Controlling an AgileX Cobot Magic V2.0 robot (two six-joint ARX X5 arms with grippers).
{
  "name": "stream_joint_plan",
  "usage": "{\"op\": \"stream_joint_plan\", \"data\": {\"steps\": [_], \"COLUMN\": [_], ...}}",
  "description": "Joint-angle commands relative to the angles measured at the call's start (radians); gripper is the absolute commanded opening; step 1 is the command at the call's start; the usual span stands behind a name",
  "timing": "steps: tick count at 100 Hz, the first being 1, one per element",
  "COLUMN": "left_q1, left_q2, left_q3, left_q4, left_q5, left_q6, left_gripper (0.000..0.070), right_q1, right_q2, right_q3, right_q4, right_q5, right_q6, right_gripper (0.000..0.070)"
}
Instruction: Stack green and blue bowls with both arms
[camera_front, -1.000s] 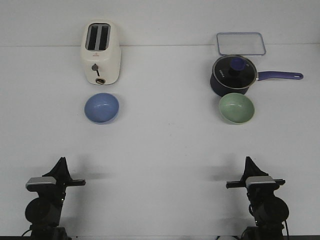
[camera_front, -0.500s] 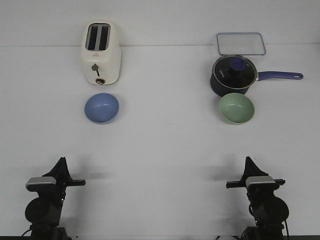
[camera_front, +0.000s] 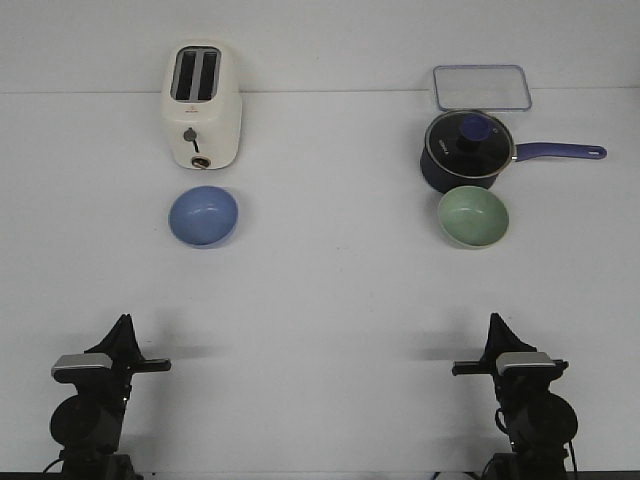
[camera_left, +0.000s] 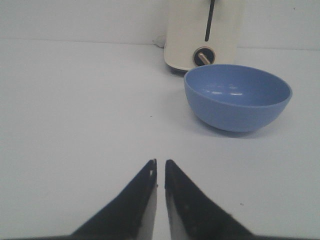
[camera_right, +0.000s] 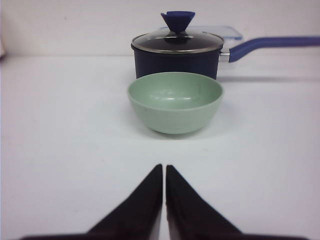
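2 grippers — left (camera_left: 160, 167) and right (camera_right: 164, 172), tips together, holding nothing — each face 1 bowl well ahead, blue (camera_left: 237, 96) and green (camera_right: 175, 101); both look light, rigid, smooth — best pinched at the rim.

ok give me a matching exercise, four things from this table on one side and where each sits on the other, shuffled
Things:
1. blue bowl
2. green bowl
3. toaster
4. clear lid

Places:
A. far right, behind the saucepan
B. far left, near the back edge
C. right side, just in front of the saucepan
D. left side, just in front of the toaster

Pairs: 1-D, 2-C, 3-B, 4-A
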Motion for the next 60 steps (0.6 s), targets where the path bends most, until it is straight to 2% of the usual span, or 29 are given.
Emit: {"op": "stream_joint_plan", "data": {"steps": [1,8,17,26,37,45,49,57,60], "left_q1": [0.002,0.002,0.002,0.002,0.002,0.002,0.002,0.002,0.002], "left_q2": [-0.002,-0.002,-0.002,-0.002,-0.002,-0.002,-0.002,-0.002,-0.002], "left_q3": [-0.02,-0.02,-0.02,-0.02,-0.02,-0.02,-0.02,-0.02,-0.02], "left_q4": [0.015,0.016,0.016,0.016,0.016,0.016,0.015,0.016,0.016], "left_q5": [0.001,0.001,0.001,0.001,0.001,0.001,0.001,0.001,0.001], "left_q6": [0.015,0.015,0.015,0.015,0.015,0.015,0.015,0.015,0.015], "left_gripper": [0.0015,0.0015,0.0015,0.0015,0.0015,0.0015,0.0015,0.0015,0.0015], "right_q1": [-0.002,-0.002,-0.002,-0.002,-0.002,-0.002,-0.002,-0.002,-0.002], "right_q2": [0.0,0.0,0.0,0.0,0.061,0.163,0.234,0.398,0.465], "right_q3": [-0.002,-0.002,-0.002,0.034,0.161,0.293,0.362,0.499,0.549], "right_q4": [0.013,0.031,0.066,0.077,0.046,-0.001,-0.022,-0.077,-0.103], "right_q5": [-0.014,-0.017,-0.031,-0.042,0.01,0.06,0.079,0.122,0.14], "right_q6": [0.153,0.198,0.316,0.378,0.383,0.328,0.29,0.232,0.217], "right_gripper": [0.0008,0.0008,0.0008,0.0007,0.0008,0.0022,0.01,0.0348,0.0399]}}
